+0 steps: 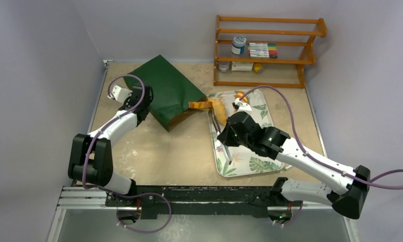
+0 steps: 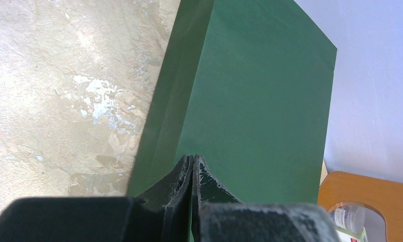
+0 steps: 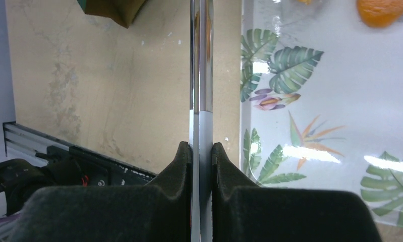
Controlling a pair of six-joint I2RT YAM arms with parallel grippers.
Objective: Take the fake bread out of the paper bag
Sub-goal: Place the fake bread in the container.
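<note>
Looking down from above, you have the bag (image 1: pixel 168 91) lying flat on the table (image 1: pixel 154 151), slanted, its brown-lined mouth turned toward the tray (image 1: pixel 254 161). Your left gripper (image 1: pixel 145 101) sits at the bag's left edge, well apart from the mouth. Bread (image 1: pixel 218 113) shows just outside the mouth: a golden piece lies over the tray's left rim, and an orange loaf (image 1: pixel 239 95) rests on the tray near its far end (whether more is inside the bag you cannot tell from here). Your right gripper (image 1: pixel 224 137) hangs over the tray's left side, holding a pair of metal tongs (image 1: pixel 229 154) that runs along that rim toward the golden piece. A wooden shelf (image 1: pixel 267 60) stands against the far wall. Turning to the left wrist, you see the jaws pressed together with a sliver of green paper between them, so the left gripper (image 2: pixel 192 160) pinches the bag (image 2: pixel 260 91) at its edge; the green face rises beyond the fingers, with bare table (image 2: pixel 63 75) to the left. At the right wrist, the jaws are clamped on the tongs (image 3: pixel 201 60), which run straight up the view from the right gripper (image 3: pixel 202 147). The tray (image 3: pixel 340 101) lies on its right, the loaf (image 3: pixel 381 10) at the top right corner, and the bag (image 3: pixel 111 9) at the top left.
</note>
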